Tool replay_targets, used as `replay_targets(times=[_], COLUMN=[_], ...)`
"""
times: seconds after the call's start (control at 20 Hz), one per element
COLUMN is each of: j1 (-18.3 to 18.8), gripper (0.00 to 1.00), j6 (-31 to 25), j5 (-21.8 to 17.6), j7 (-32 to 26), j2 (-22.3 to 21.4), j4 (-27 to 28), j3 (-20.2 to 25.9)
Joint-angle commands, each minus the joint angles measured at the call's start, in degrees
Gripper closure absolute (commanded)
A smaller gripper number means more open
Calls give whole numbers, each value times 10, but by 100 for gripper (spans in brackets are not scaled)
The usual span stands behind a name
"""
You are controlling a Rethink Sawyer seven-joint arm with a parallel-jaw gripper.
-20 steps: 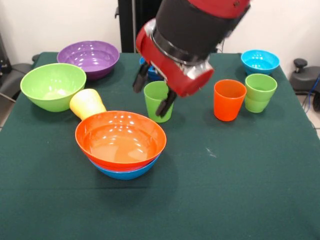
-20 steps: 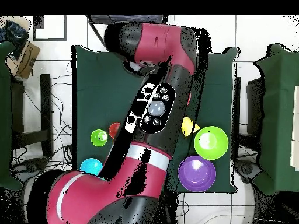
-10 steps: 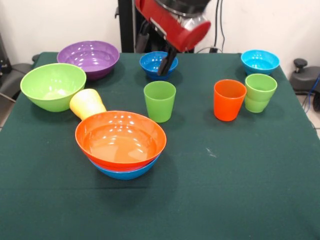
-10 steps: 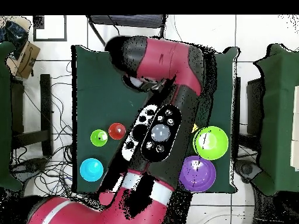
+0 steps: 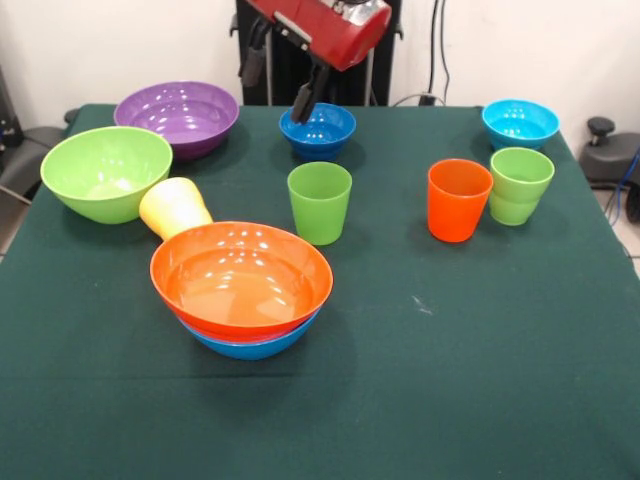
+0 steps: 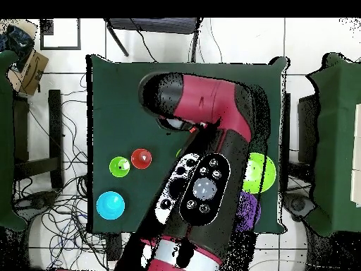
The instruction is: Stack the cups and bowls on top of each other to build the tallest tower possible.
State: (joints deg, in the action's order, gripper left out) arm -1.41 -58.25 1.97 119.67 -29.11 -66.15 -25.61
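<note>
Six bowls [image 5: 177,117], four cups [image 5: 320,203], all visible

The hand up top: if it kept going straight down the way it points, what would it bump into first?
Probably the small dark blue bowl. The open hand hangs well above it, empty, though how far back it sits is hard to judge.

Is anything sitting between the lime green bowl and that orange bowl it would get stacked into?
Yes. The yellow cup lies tipped on its side between the lime green bowl and the orange bowl, close against both. The claw hangs open high over the table's far side, holding nothing.
</note>
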Motion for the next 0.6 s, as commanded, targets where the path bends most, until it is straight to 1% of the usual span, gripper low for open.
replay_targets(times=[0.05, 0.35, 0.6], j1=[25, 46, 75], gripper=[0, 0, 0], j6=[56, 92, 116], j5=[-67, -91, -113], j7=[-176, -166, -168], j2=[-2, -10, -5], j4=[-94, -127, -140], j3=[106, 123, 149])
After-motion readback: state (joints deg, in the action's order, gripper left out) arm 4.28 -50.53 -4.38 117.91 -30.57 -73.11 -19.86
